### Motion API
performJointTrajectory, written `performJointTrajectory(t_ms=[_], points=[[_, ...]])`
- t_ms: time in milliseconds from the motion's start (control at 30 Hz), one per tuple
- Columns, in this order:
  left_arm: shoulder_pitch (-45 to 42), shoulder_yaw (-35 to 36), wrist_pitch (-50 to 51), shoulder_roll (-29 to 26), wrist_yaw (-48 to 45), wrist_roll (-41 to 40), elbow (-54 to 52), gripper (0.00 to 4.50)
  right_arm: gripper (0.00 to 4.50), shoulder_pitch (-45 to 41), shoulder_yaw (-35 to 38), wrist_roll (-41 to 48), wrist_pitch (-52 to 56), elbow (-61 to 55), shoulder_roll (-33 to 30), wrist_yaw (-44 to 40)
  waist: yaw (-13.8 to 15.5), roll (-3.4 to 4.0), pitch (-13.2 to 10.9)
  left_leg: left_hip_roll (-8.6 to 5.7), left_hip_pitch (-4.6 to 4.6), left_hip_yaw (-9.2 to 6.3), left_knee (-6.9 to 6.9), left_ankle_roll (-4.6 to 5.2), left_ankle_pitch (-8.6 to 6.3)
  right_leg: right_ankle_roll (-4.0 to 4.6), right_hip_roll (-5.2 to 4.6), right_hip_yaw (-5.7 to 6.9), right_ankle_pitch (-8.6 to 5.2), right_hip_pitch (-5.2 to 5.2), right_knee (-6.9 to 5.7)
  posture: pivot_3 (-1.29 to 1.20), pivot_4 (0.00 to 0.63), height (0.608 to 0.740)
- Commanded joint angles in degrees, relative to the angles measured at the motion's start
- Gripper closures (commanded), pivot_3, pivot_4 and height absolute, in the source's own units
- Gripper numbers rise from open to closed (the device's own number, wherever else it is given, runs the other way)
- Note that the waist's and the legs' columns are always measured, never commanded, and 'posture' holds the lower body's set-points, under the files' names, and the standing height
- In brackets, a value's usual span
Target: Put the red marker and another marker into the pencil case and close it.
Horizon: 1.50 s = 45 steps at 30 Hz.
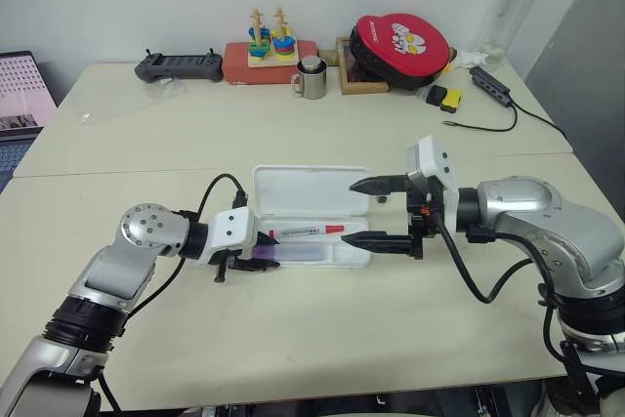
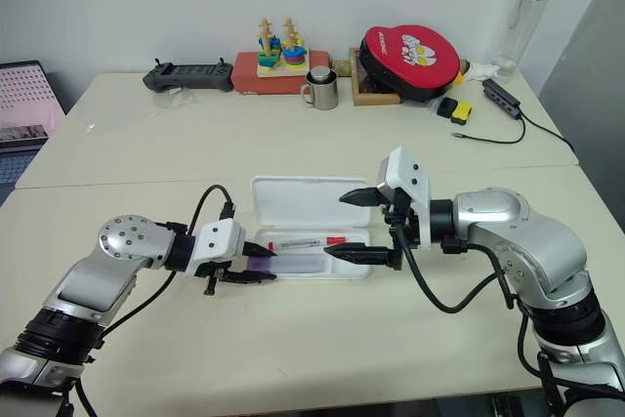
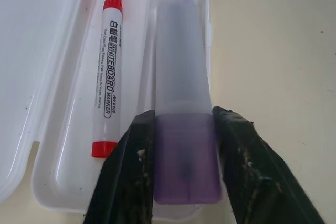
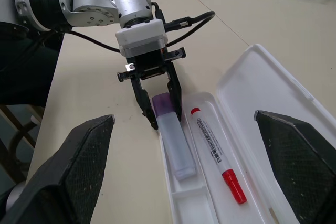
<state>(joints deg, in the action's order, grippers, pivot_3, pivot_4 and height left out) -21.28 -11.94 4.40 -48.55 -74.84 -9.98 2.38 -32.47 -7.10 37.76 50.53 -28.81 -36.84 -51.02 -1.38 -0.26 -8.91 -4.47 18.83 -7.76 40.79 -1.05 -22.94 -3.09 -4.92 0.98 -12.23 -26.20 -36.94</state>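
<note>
A: Largest first. The pencil case (image 1: 312, 189) is seen lying open on the table (image 1: 322, 329), lid flat on the far side, tray on the near side. Between which fingers is it placed?

B: The right gripper (image 1: 373, 212) is spread wide, though not fully, one finger over the lid, the other at the tray's near right corner; nothing is held. The case's right end sits between those fingers.

A: And the left gripper (image 3: 181, 171)?

B: Its fingers (image 3: 131, 177) are narrowly parted, flanking the purple end of the lilac marker (image 3: 184, 103). Whether it is gripped or only flanked cannot be told. The marker is already laid in the tray's near lane, long axis running straight out from the fingers along the tray.

A: The red marker (image 3: 107, 66)?

B: Laid in the tray, parallel, just beside the lilac one, on the lid side of the left fingers.

A: Next move?

B: Judged: release and withdrawal are needed, then lid closing. The lid is nearer the right fingers.
</note>
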Motion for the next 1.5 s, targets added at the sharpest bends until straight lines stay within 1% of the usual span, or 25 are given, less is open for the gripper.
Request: performJointTrajectory(t_ms=[33, 133, 167, 233, 333, 467, 567, 667, 867, 1033, 1167, 1267, 1300, 1367, 1433, 1500], points=[[-1.0, 0.5, -0.5, 0.1, -0.4, 0.2, -0.4, 1.77, 0.0, 0.2, 0.9, 0.9, -0.1, -2.2, -0.2, 0.9, 0.0, 0.0, 0.0, 0.0, 0.0, 0.0, 0.0, 0.0, 0.0, 0.0, 0.0, 0.0, 0.0, 0.0, 0.0, 0.0, 0.15, 0.74], [-1.4, 1.1, 0.4, 0.5, 0.0, -0.5, -1.2, 1.14, 0.0, 0.8, 1.5, 0.2, 0.0, -1.0, -0.5, 2.1, 0.0, 0.0, 0.0, 0.0, 0.0, -0.01, 0.0, 0.0, 0.0, 0.0, 0.0, 0.0, 0.0, 0.0, 0.0, 0.0, 0.15, 0.74], [-1.6, 1.4, 0.7, 0.7, 0.1, -0.9, -1.7, 1.0, 0.0, 1.0, 1.7, -0.2, 0.0, -0.5, -0.7, 2.6, 0.0, 0.0, 0.0, -0.01, 0.0, -0.01, 0.0, 0.0, 0.0, 0.0, 0.0, 0.0, 0.0, 0.0, 0.0, 0.0, 0.15, 0.74], [-1.9, 2.7, 2.7, 1.3, 0.6, -2.9, -3.3, 0.54, 0.0, 1.5, 1.7, -2.5, 0.4, 1.5, -1.8, 4.4, 0.0, 0.0, 0.0, -0.01, 0.0, 0.0, 0.01, 0.0, 0.0, 0.0, 0.0, 0.0, 0.0, 0.0, 0.0, 0.0, 0.15, 0.74], [-2.7, 5.2, 7.5, 2.8, 2.1, -7.3, -6.2, 0.02, 0.0, 2.6, 1.4, -6.2, 0.5, 4.5, -3.4, 7.2, 0.1, -0.03, 0.0, -0.02, 0.01, -0.01, 0.03, 0.0, 0.0, 0.0, 0.0, 0.0, 0.0, 0.01, -0.01, 0.0, 0.15, 0.74], [-4.6, 9.0, 16.7, 5.8, 5.8, -14.8, -10.9, 0.01, 0.0, 3.1, 1.6, -9.8, 3.3, 8.2, -2.8, 13.3, 0.0, -0.04, 0.0, 0.0, 0.01, 0.02, 0.04, 0.0, 0.0, 0.0, -0.01, -0.02, 0.0, 0.01, -0.02, 0.0, 0.15, 0.74], [-6.2, 10.4, 21.2, 8.6, 10.1, -17.3, -12.7, 0.01, 0.0, 2.3, 0.8, -13.4, 4.7, 11.8, -0.4, 18.8, -0.1, -0.04, 0.0, 0.01, 0.0, 0.04, 0.04, 0.0, 0.0, 0.0, -0.01, -0.06, 0.0, 0.0, -0.04, 0.0, 0.15, 0.74], [-7.5, 10.1, 23.4, 12.0, 14.9, -17.4, -13.6, 0.01, 0.0, 1.1, 0.6, -16.0, 5.5, 15.6, 3.8, 23.8, -0.2, -0.05, 0.0, 0.0, -0.01, 0.05, 0.05, 0.0, 0.0, 0.0, 0.0, -0.08, 0.0, 0.01, -0.05, 0.0, 0.15, 0.74], [-8.9, 8.9, 26.3, 16.7, 20.1, -17.4, -14.8, 0.01, 0.0, -1.4, 0.3, -19.6, 4.6, 22.3, 11.5, 29.2, -0.3, -0.04, 0.0, -0.01, -0.01, 0.06, 0.07, 0.0, 0.0, 0.0, 0.0, -0.08, 0.0, -0.01, -0.05, 0.0, 0.15, 0.74], [-9.2, 7.9, 26.3, 18.3, 21.5, -16.9, -15.6, 0.01, 0.0, -3.4, -0.5, -22.0, 2.9, 26.5, 15.0, 30.4, -0.3, -0.04, 0.0, -0.01, -0.02, 0.07, 0.08, -0.01, 0.0, 0.0, 0.0, -0.09, 0.0, -0.01, -0.06, 0.0, 0.15, 0.74], [-10.1, 6.7, 24.4, 19.3, 22.0, -15.4, -15.0, 0.01, 0.0, -4.7, -3.4, -25.5, 1.1, 30.6, 16.9, 31.3, -0.4, -0.03, 0.0, -0.01, -0.03, 0.07, 0.07, -0.01, 0.0, 0.0, 0.0, -0.08, 0.0, -0.01, -0.06, 0.0, 0.15, 0.74], [-10.6, 6.2, 23.5, 19.5, 22.1, -14.6, -14.6, 0.0, 0.49, -4.7, -5.4, -28.1, 0.5, 32.3, 17.5, 32.0, -0.4, -0.03, 0.0, -0.01, -0.03, 0.08, 0.08, -0.01, 0.0, 0.0, 0.0, -0.09, 0.01, -0.01, -0.07, 0.0, 0.15, 0.74], [-10.7, 6.0, 22.9, 19.6, 22.2, -14.2, -14.3, 0.0, 0.82, -4.6, -5.6, -28.7, 0.4, 32.6, 17.7, 32.3, -0.5, -0.04, 0.0, -0.02, -0.03, 0.08, 0.08, -0.01, 0.0, 0.0, 0.0, -0.1, 0.01, -0.01, -0.07, 0.0, 0.15, 0.74], [-11.0, 5.7, 22.4, 19.9, 22.3, -13.7, -13.8, 0.0, 1.33, -4.3, -5.5, -29.5, 0.4, 32.8, 18.0, 32.6, -0.5, -0.03, 0.0, -0.01, -0.05, 0.09, 0.08, -0.01, 0.0, 0.0, 0.0, -0.11, 0.01, 0.0, -0.07, 0.0, 0.15, 0.74], [-11.3, 5.4, 22.0, 20.3, 22.4, -13.4, -13.5, 0.0, 1.82, -4.0, -5.0, -29.9, 0.5, 32.6, 18.2, 32.9, -0.4, -0.03, 0.0, -0.02, -0.05, 0.08, 0.1, -0.01, 0.01, 0.0, 0.0, -0.1, 0.01, 0.02, -0.07, 0.0, 0.15, 0.74], [-11.6, 5.1, 21.6, 20.7, 22.3, -13.1, -13.3, 0.0, 2.22, -3.7, -4.5, -30.0, 0.7, 32.3, 18.1, 32.9, -0.3, -0.03, 0.0, -0.03, -0.05, 0.08, 0.13, -0.01, 0.01, 0.0, 0.0, -0.1, 0.01, 0.03, -0.08, 0.0, 0.15, 0.74]])
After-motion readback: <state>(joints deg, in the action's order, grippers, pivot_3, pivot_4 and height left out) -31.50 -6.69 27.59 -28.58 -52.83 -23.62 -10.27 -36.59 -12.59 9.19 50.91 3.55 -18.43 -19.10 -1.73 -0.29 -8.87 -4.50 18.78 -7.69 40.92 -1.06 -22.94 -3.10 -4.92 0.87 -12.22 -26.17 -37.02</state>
